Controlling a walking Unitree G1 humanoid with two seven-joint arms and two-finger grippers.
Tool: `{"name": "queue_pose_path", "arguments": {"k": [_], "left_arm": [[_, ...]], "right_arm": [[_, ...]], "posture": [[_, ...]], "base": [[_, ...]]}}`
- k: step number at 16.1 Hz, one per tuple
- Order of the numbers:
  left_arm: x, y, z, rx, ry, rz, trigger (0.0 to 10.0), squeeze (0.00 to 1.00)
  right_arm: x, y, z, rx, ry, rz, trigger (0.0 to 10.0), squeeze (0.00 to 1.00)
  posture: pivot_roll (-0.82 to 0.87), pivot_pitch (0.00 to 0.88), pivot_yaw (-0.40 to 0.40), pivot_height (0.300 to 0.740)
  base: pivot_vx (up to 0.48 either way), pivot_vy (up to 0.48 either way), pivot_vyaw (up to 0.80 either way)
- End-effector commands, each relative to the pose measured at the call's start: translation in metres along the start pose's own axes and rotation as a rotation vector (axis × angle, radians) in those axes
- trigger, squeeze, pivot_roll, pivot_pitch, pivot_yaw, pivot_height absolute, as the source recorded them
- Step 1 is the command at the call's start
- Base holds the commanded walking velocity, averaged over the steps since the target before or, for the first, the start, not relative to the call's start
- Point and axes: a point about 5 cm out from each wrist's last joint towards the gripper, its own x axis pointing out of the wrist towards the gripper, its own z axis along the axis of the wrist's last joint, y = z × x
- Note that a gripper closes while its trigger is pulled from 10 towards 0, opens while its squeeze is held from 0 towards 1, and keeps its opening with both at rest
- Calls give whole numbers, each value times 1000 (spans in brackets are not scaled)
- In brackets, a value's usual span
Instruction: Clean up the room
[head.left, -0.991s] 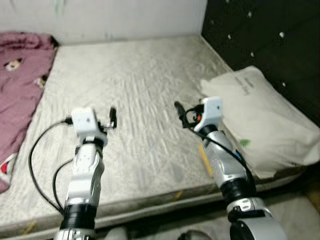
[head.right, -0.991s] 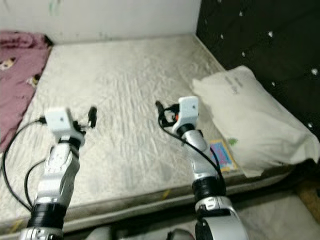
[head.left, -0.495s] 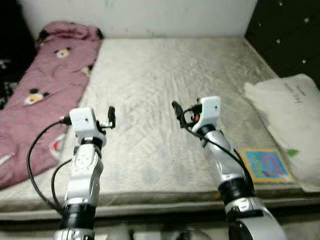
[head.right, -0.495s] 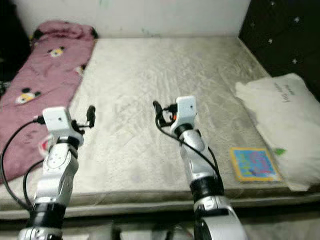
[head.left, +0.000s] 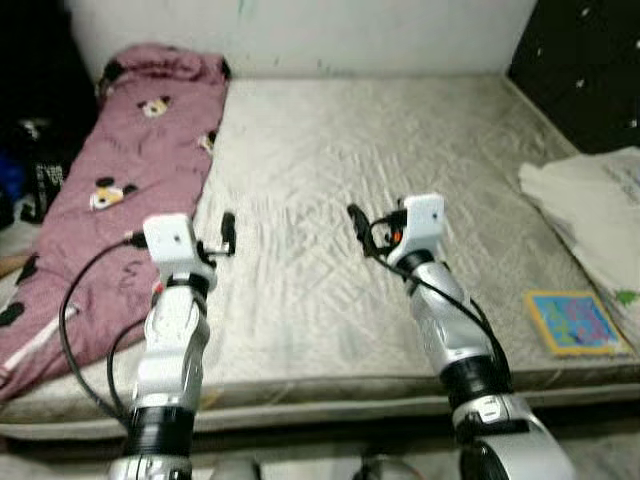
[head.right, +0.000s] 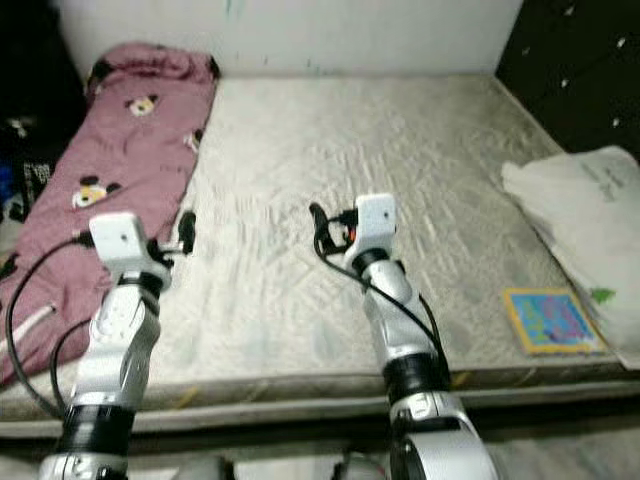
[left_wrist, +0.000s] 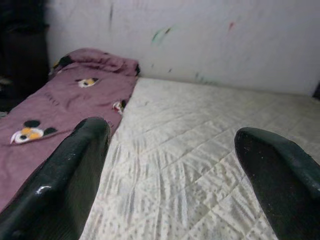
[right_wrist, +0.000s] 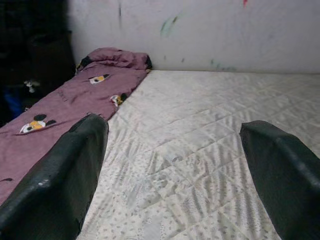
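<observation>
A: Your mattress spans the view, bare and quilted; the pink blanket lies bunched along its left edge by the wall.

B: The white pillow sits at the right edge, a colourful book just beside it.

A: Your left gripper and right gripper hover above the mattress, fingers spread wide, holding nothing.

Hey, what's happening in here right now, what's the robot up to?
The robot stands at the edge of a bare mattress with both arms raised over it and nothing in hand. The left gripper and right gripper both have their jaws open above the quilted surface. A pink blanket with panda faces lies along the robot's left side of the bed. On its right sit a white pillow and a colourful book near the mattress edge.
</observation>
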Motion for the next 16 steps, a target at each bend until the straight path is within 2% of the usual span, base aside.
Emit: {"name": "queue_pose_path", "arguments": {"k": [1, 5, 15, 16], "left_arm": [[-1, 9, 0, 3, 0, 22, 10000, 0], [-1, 8, -1, -4, 7, 29, 10000, 0], [1, 9, 1, -15, -12, 37, 10000, 0], [1, 10, 3, -8, -22, 50, 10000, 0]], "right_arm": [[5, 9, 3, 9, -2, 17, 10000, 0], [4, 7, 3, 6, -2, 15, 10000, 0], [6, 9, 5, 3, -15, 23, 10000, 0], [6, 10, 6, -10, -22, 29, 10000, 0]], "posture": [[-56, 0, -17, 740], [-56, 0, -21, 740], [-59, 0, -26, 740], [-59, 0, -26, 740]], "base": [[0, 480, -800], [0, 480, -800], [0, 480, 0], [0, 0, 0]]}}
